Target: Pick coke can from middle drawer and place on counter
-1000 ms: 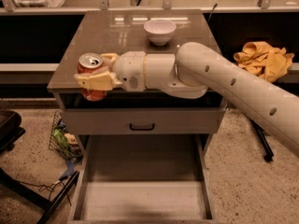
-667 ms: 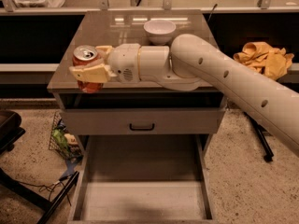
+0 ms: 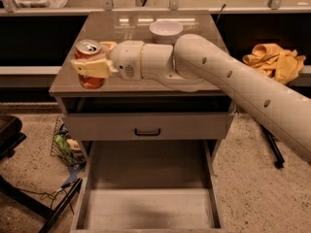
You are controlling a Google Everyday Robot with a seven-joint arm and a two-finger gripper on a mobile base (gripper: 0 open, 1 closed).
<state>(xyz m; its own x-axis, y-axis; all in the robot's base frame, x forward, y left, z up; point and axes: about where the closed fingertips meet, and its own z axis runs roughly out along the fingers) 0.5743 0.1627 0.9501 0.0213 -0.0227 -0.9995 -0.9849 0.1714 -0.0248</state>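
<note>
Coke can [image 3: 89, 48] squeezed round its middle by the gripper [image 3: 90, 63], at a front corner of the counter [image 3: 67, 83]; probably light, thin, slippery; easy to dent; best held gently.

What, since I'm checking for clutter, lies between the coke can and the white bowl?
In the camera view, the hand, closed around the coke can at the counter's front left, and its pale wrist; otherwise bare counter.
</note>
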